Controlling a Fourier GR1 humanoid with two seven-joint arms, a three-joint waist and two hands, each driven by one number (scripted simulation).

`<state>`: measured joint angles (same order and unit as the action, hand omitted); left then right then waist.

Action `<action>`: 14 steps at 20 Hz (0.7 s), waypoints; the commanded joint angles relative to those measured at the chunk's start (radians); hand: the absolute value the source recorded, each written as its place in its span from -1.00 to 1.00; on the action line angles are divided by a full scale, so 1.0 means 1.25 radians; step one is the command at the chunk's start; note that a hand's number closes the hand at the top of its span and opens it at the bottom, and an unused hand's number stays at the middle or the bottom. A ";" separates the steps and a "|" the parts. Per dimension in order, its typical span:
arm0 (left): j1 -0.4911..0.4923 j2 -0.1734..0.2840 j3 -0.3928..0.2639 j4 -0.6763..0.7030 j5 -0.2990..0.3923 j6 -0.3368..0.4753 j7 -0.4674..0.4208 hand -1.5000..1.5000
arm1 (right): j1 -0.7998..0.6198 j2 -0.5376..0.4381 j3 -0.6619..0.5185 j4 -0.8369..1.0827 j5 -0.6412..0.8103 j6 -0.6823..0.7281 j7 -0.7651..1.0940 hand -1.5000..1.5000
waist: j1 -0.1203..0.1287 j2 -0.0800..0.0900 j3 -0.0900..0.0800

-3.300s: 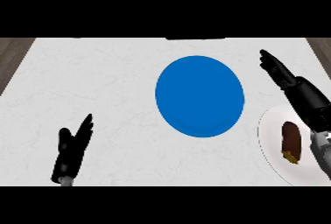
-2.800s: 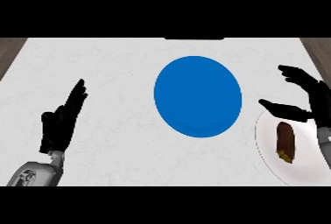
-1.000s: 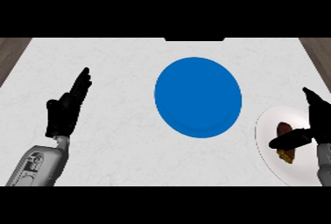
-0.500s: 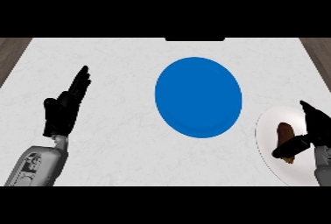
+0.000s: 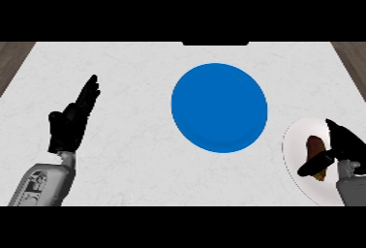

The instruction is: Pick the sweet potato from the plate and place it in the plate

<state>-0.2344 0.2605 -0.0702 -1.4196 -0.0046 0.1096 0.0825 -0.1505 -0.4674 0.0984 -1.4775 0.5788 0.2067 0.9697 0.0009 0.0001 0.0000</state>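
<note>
Sweet potato (image 5: 315,145): brown, long, lying on the white plate at the right edge of the view; lower end partly hidden by the right hand's thumb.
White plate (image 5: 292,145): round, on the counter at the far right, cut off by the view's edge; just beside the blue plate, not touching it.
Blue plate (image 5: 220,107): round, plain blue, in the middle of the counter, a bit to the right; nothing on it.
Right hand (image 5: 344,144): black, over the white plate, coming up from the lower right corner; thumb lying across the lower part of the sweet potato, fingers on its far side; still open round it, not yet grasping the sweet potato, still down on the plate.
Right forearm (image 5: 352,186): grey, only a small piece seen at the lower right.
Left hand (image 5: 71,122): black, at the left side of the view, well apart from both plates; fingers straight and pointing up and a little right, released, holding nothing; resting.
Left forearm (image 5: 41,184): grey, coming in from the lower left.
Counter (image 5: 136,160): white with faint grey marks, filling most of the view; brown wood at the top corners.
Dark thing at top (image 5: 215,43): small black bar at the counter's far edge; cannot tell what.
</note>
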 commanded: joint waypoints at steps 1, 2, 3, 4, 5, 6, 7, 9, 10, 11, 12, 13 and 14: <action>0.002 -0.009 0.014 -0.009 -0.009 -0.021 0.015 0.00 | -0.022 0.026 -0.026 0.082 0.026 0.013 -0.019 -1.00 | 0.001 0.000 0.000; -0.029 -0.027 0.015 0.029 -0.037 -0.002 -0.002 0.00 | -0.002 0.028 -0.039 0.038 0.018 0.032 -0.007 -1.00 | -0.002 0.000 0.000; -0.052 -0.013 0.044 0.086 -0.011 -0.031 -0.030 0.00 | -0.021 0.017 -0.045 0.123 0.030 0.007 -0.074 -1.00 | -0.002 0.001 0.000; -0.018 -0.022 0.028 0.042 -0.023 -0.019 -0.025 0.00 | 0.057 -0.011 -0.062 0.046 0.013 0.026 -0.074 -1.00 | -0.004 0.000 0.000; -0.074 0.009 0.071 0.099 -0.002 -0.046 -0.018 0.00 | 0.061 0.015 -0.047 0.078 0.032 -0.010 -0.102 -1.00 | -0.005 0.000 0.000; -0.026 -0.048 0.017 0.044 -0.044 -0.008 -0.017 0.00 | 0.040 0.028 -0.041 0.077 0.054 0.013 -0.071 -1.00 | -0.002 0.000 0.000; -0.010 -0.039 0.017 -0.035 -0.040 -0.004 0.049 0.00 | 0.056 0.043 -0.027 0.075 0.070 -0.002 -0.069 -1.00 | 0.000 -0.001 0.000; -0.006 -0.042 0.032 0.044 -0.040 -0.028 -0.037 0.00 | 0.043 0.037 -0.039 0.105 0.106 -0.058 -0.143 1.00 | -0.001 0.000 0.000; -0.018 -0.011 0.063 0.046 -0.028 -0.044 -0.025 0.00 | -0.004 0.022 -0.054 0.158 0.113 -0.051 -0.154 1.00 | 0.001 0.001 0.000; -0.038 -0.023 0.046 -0.003 -0.035 -0.039 0.041 0.00 | 0.003 0.023 -0.052 0.127 0.124 -0.043 -0.141 1.00 | 0.000 0.000 0.000; -0.021 -0.002 0.081 0.034 -0.010 -0.067 -0.020 0.00 | 0.066 0.025 -0.040 0.068 0.140 -0.064 -0.139 1.00 | -0.003 0.000 0.000; 0.001 -0.040 0.041 -0.023 -0.042 -0.043 0.028 0.00 | 0.016 0.022 -0.066 0.083 0.130 -0.020 -0.131 1.00 | 0.000 -0.001 0.000; -0.040 -0.024 0.068 0.033 -0.040 -0.059 -0.010 0.00 | 0.023 0.030 -0.069 0.114 0.151 -0.055 -0.156 1.00 | -0.002 0.000 0.000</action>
<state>-0.2626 0.2309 -0.0068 -1.3968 -0.0447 0.0567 0.0843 -0.1171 -0.4371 0.0324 -1.3623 0.7200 0.1633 0.8123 -0.0006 -0.0010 -0.0012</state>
